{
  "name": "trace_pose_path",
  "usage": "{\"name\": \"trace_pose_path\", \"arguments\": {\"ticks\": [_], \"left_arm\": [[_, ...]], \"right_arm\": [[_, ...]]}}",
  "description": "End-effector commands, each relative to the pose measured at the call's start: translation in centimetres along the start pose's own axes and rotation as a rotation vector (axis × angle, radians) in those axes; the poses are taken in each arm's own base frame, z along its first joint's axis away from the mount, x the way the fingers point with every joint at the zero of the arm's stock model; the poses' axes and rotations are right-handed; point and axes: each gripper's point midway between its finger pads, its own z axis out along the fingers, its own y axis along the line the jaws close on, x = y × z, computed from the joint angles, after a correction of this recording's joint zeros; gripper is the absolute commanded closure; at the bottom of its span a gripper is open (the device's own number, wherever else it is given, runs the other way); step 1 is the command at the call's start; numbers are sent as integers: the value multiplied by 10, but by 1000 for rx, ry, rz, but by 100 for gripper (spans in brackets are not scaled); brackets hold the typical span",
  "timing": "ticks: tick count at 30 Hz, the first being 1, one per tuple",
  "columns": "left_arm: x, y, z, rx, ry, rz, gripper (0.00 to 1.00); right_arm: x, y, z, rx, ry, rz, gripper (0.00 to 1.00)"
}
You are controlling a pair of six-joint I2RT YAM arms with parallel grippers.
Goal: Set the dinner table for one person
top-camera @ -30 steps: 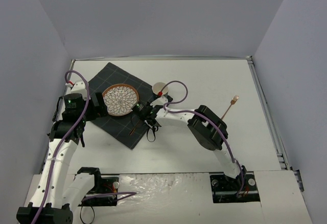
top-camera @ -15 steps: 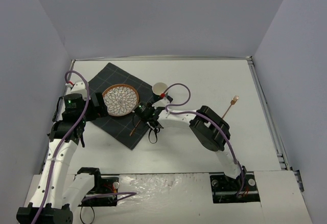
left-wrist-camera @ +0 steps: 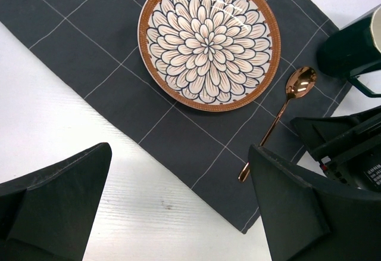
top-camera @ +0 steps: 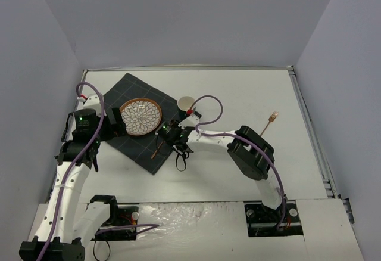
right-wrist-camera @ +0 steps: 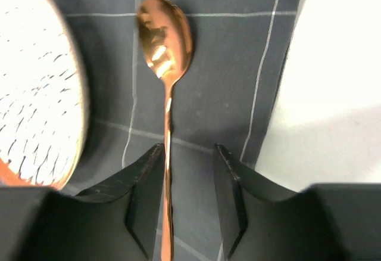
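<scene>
Both pairs of jaws stand open: the left jaws hover empty near the plate (left-wrist-camera: 209,40) on the checked mat (left-wrist-camera: 89,52), while the right jaws straddle the copper spoon (right-wrist-camera: 164,40), laid right of the plate as 1 setting wants, all on the white counter (top-camera: 238,94).

The blurred plate (right-wrist-camera: 33,94) runs off the right wrist view's left edge.

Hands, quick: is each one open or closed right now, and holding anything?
Left hand: open, holding nothing.
Right hand: open around the spoon handle, not clamped on it.
</scene>
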Motion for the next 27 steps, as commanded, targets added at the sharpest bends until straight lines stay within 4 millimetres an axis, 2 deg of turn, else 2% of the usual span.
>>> {"name": "trace_pose_path", "arguments": {"ticks": [1,3,6,8,9,11,13,15,17,19,20,23,25,27], "left_arm": [[-20,-23,2,113,-61,4,3],[-19,-32,4,150,-53,16,3],[-15,-46,7,187,-27,53,3],[-13,-61,10,218,-4,83,3],[-12,-71,12,240,12,100,3],[-12,-77,14,249,18,105,3],[-9,-97,24,283,56,121,3],[-10,-117,28,322,68,141,3],[-12,-134,34,357,63,152,3],[-8,-148,45,382,75,167,3],[-7,-159,51,407,67,180,3],[-5,-187,67,504,38,230,3],[-1,-198,76,555,36,250,3],[-6,-214,88,626,-16,285,3]], "right_arm": [[-68,43,-63,-125,-175,-122,56],[-91,53,-86,-161,-220,-187,46],[-121,52,-112,-183,-276,-247,33],[-147,41,-126,-180,-313,-278,22],[-154,32,-126,-167,-320,-294,16],[-178,24,-133,-167,-336,-290,13],[-215,-4,-134,-141,-346,-291,2],[-240,-30,-140,-119,-372,-292,0],[-271,-57,-137,-85,-389,-286,0],[-290,-74,-143,-92,-401,-273,0],[-299,-89,-139,-80,-395,-269,0],[-315,-116,-140,-96,-395,-260,0],[-320,-125,-140,-102,-389,-249,0],[-323,-136,-142,-118,-384,-256,0]]}}
